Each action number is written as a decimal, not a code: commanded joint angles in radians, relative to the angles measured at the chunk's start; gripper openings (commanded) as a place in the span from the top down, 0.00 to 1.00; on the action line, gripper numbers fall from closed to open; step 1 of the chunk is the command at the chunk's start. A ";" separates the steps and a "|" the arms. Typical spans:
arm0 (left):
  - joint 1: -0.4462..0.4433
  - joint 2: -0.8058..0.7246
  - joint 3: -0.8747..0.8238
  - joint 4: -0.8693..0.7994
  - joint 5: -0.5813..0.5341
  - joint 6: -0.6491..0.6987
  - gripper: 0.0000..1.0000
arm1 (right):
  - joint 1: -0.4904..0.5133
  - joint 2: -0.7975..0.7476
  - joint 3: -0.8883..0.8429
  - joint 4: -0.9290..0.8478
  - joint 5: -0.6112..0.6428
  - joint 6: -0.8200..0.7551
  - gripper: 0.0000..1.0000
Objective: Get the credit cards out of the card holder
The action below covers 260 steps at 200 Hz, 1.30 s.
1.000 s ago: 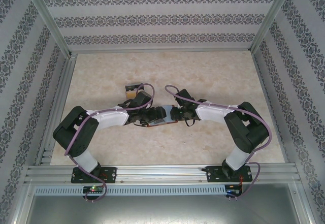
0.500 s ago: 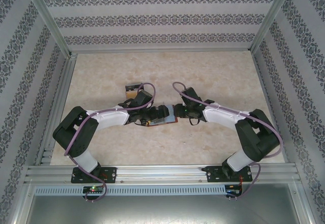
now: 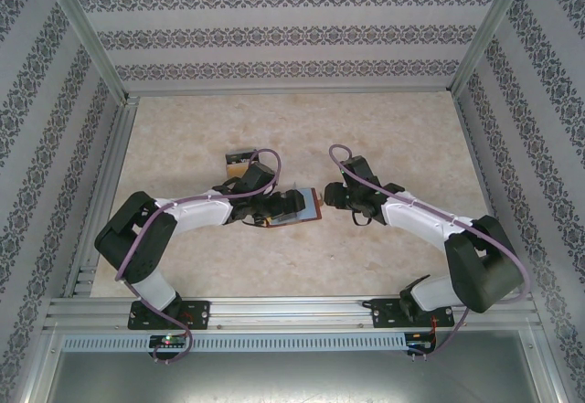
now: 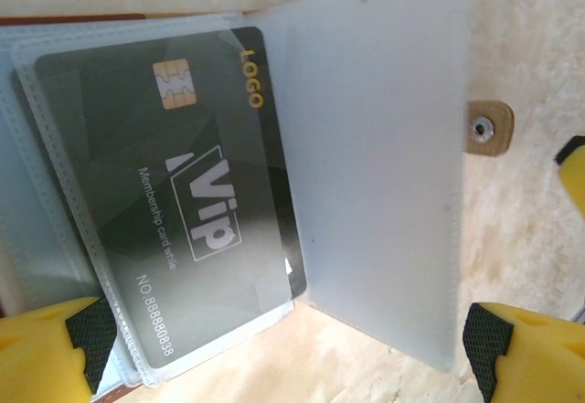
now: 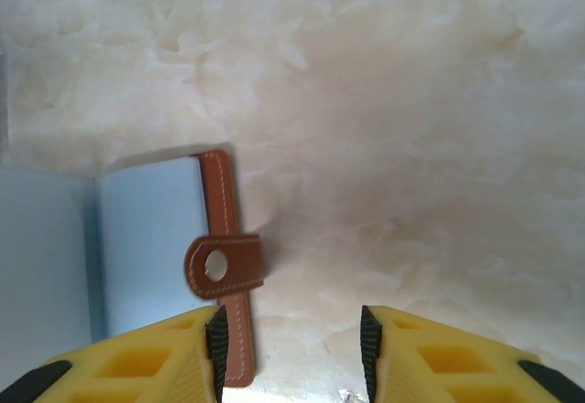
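From above, I see the card holder point(image 3: 306, 209) lying open on the table point(image 3: 384, 129), between my two arms. The left gripper point(image 3: 281, 207) is right over its left part. The right gripper point(image 3: 335, 196) is just beside its right edge, and I think it is not touching. A small box point(image 3: 239, 161) sits behind the left arm.

From the left wrist, I look straight down into the open holder. A dark credit card point(image 4: 183, 202) sits inside a clear pocket. A pale plastic page point(image 4: 384, 147) is flipped to the right of it, and the snap tab point(image 4: 484, 129) pokes out past that page. My left jaws are spread very wide, one yellow finger at each bottom corner. The card and the page lie between them, lower down. The jaws pinch nothing.

From the right wrist, I see the brown edge of the holder, its tab and a bit of its blue inside. They are just by my left finger. My right jaws are partly apart, with only bare table between them, so they hold nothing.

I think I am at the step of getting a card out, because this one is not out yet. Next, I think one gripper should press the holder down so it cannot slide. The other should pinch the card's free edge and pull it flat out of the pocket. The card is thin and smooth, so it may slip.
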 commanded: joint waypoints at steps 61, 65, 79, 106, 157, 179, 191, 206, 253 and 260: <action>-0.019 -0.038 0.023 0.026 0.018 0.044 0.01 | -0.001 -0.005 0.003 -0.003 0.004 0.013 0.55; -0.019 -0.035 0.023 0.027 0.018 0.045 0.01 | -0.001 -0.004 0.004 -0.003 0.005 0.013 0.55; -0.019 -0.030 0.018 0.034 0.019 0.040 0.01 | 0.000 -0.002 0.006 -0.003 0.004 0.012 0.54; -0.019 -0.011 0.028 0.016 0.017 0.044 0.01 | 0.004 0.003 0.005 -0.001 0.000 0.010 0.55; -0.016 -0.073 0.004 -0.025 -0.085 0.036 0.00 | 0.031 0.085 0.020 0.016 -0.060 -0.009 0.58; -0.010 -0.083 -0.005 -0.025 -0.092 0.031 0.00 | 0.050 0.130 0.032 0.027 -0.066 -0.013 0.59; -0.008 -0.079 -0.009 -0.026 -0.087 0.026 0.02 | 0.057 0.153 0.043 0.026 -0.066 -0.016 0.59; -0.004 -0.070 -0.016 -0.023 -0.082 0.017 0.04 | 0.064 0.179 0.056 0.026 -0.068 -0.018 0.60; 0.001 -0.031 -0.011 0.000 -0.058 0.004 0.08 | 0.072 0.220 0.068 0.029 -0.066 -0.024 0.70; 0.001 -0.025 -0.008 0.003 -0.053 0.003 0.08 | 0.074 0.223 0.066 0.029 -0.069 -0.024 0.73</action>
